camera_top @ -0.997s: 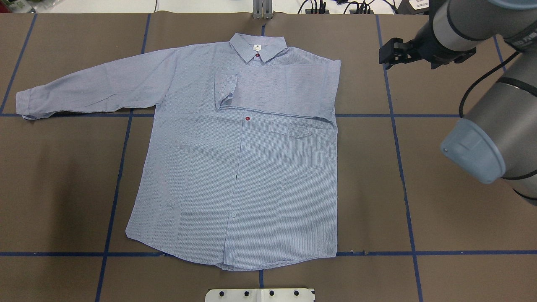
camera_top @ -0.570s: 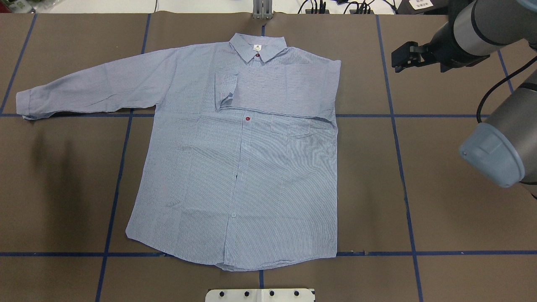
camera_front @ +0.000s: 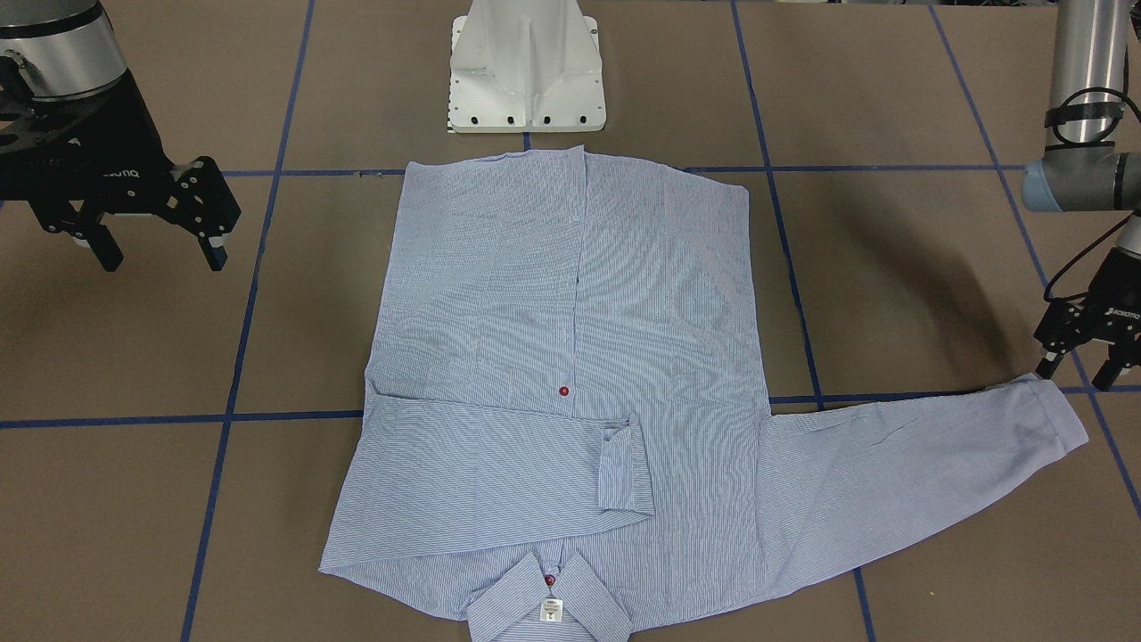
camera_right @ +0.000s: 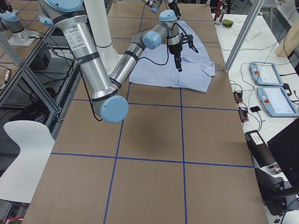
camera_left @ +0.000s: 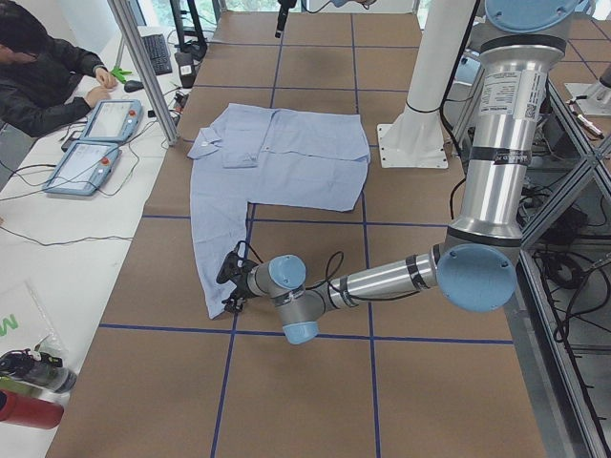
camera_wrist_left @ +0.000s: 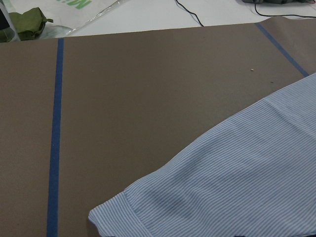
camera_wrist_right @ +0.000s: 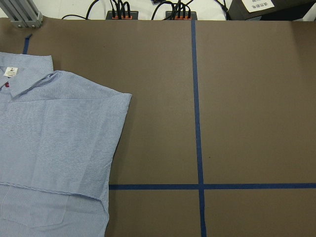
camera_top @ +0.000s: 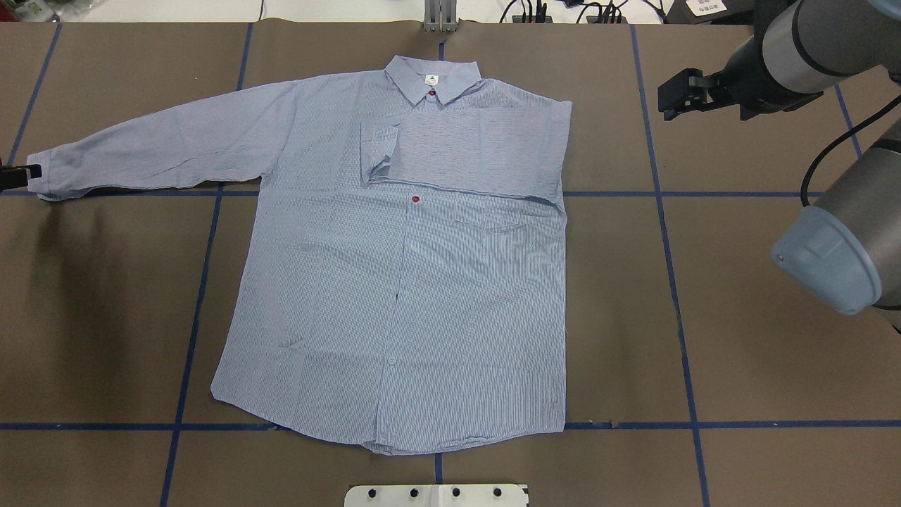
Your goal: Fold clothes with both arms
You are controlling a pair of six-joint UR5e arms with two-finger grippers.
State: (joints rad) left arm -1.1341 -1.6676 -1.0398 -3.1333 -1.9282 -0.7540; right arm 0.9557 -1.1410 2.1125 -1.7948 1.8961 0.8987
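- Front-facing: shows shirt [camera_front: 570, 339] flat on table [camera_front: 134, 499], buttons up, collar [camera_front: 545, 606] on the side away from base [camera_front: 526, 71]. Folded sleeve [camera_front: 499, 464] laid across chest, outstretched sleeve [camera_front: 891, 464] running toward robot's left.
- Same view: puts left gripper [camera_front: 1075, 376] right at cuff [camera_front: 1056, 419] of outstretched sleeve, jaws parted, nothing gripped. Right gripper [camera_front: 160, 257] spread wide, empty, well apart from shirt.
- Overhead: catches only a tip of left gripper at frame edge, touching or just beside cuff; can't tell which. Right gripper over bare table off the folded shoulder.
- Exterior left: near arm low, gripper at cuff.
- Exterior right: near gripper pointing down, seemingly over shirt; probably just the viewing angle.
- Left wrist: cuff at bottom edge, tape line [camera_wrist_left: 54, 138] beside it.
- Right wrist: shoulder and collar at left, bare table at right.
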